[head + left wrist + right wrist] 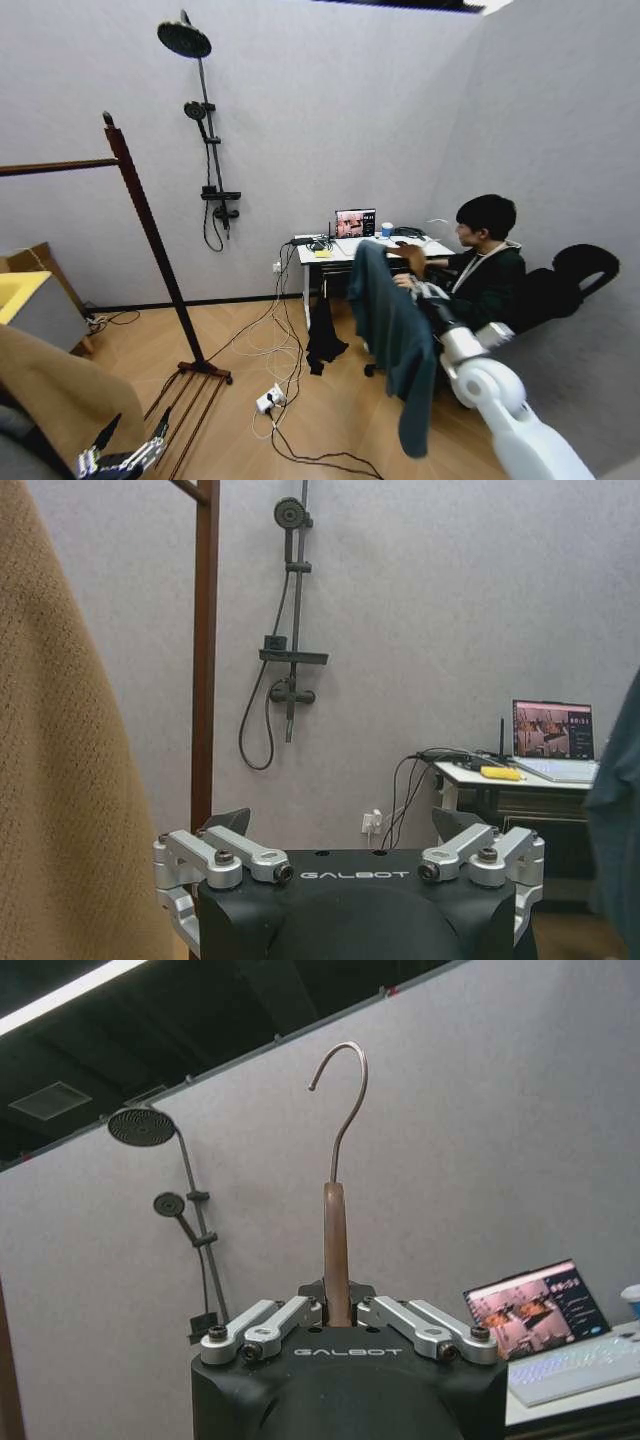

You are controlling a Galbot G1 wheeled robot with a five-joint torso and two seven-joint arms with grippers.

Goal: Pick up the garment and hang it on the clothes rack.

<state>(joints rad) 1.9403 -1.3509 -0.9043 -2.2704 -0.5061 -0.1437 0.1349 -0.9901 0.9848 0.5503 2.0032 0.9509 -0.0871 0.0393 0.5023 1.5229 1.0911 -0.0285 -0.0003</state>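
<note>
2 arms are out. The right gripper (338,1312) pinches the flat brown wooden neck of the hanger (336,1238), its curved metal hook (346,1100) standing upright against the grey wall. In the head view the hanger's wood shows at the top of the cloth: there the garment (398,335), soft dark teal fabric in long limp folds, hangs from the right arm (497,392) at the right, above the wood-plank floor and well apart from the clothes rack (150,235). The rack's dark reddish post leans across that view (its bar runs off the left edge). The left gripper (122,456) sits low at the left with its fingers spread, beside a coarse-knit tan coat (60,770) that hides much of the left wrist view. The black shower stand (205,130) is mounted on the far wall.
</note>
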